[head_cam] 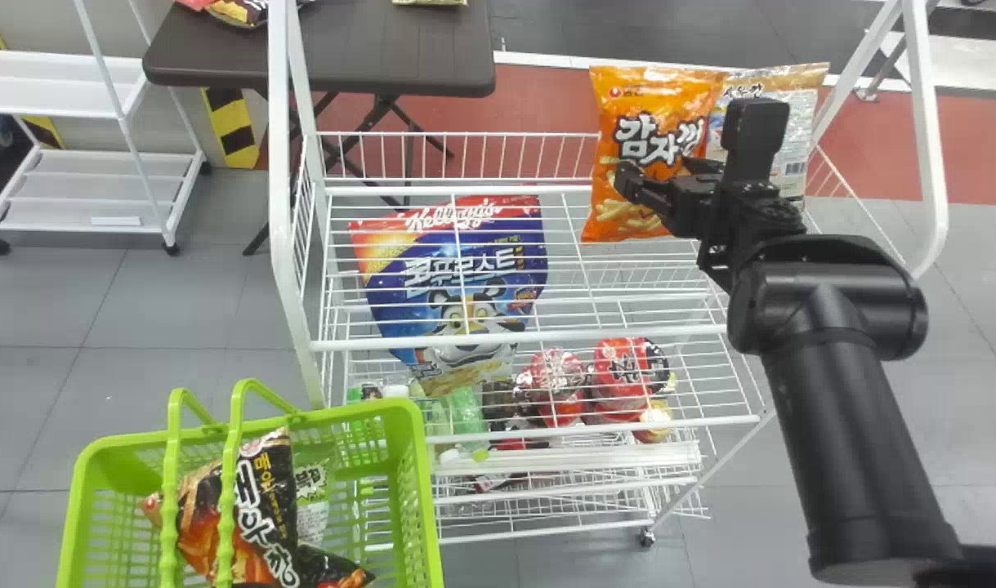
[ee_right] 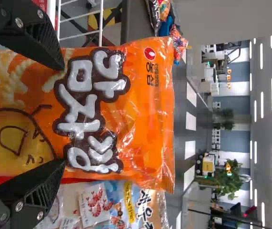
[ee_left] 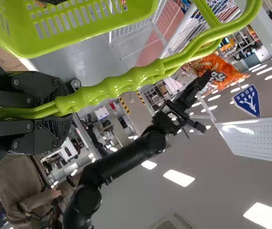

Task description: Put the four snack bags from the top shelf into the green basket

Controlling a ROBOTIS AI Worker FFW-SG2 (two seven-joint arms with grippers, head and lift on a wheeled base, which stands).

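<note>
1. Right claw is spread wide across the face of the orange bag; whether the fingers touch it, I cannot tell.
2. One finger lies over the bag's left part; the other is close to its right edge, where the pale bag stands partly behind, leaving little gap between the bags.
3. Both stand upright on the top shelf. Left of the orange bag, bare wire runs toward the white post; another post rises beyond the pale bag.
4. Left claw is pinched around the handles of the green basket.
5. That basket sits near the rack's near left corner, holding the black bag and the green bag.
6. Right arm comes up from the bottom edge, bending left at the wrist over the shelf.
</note>
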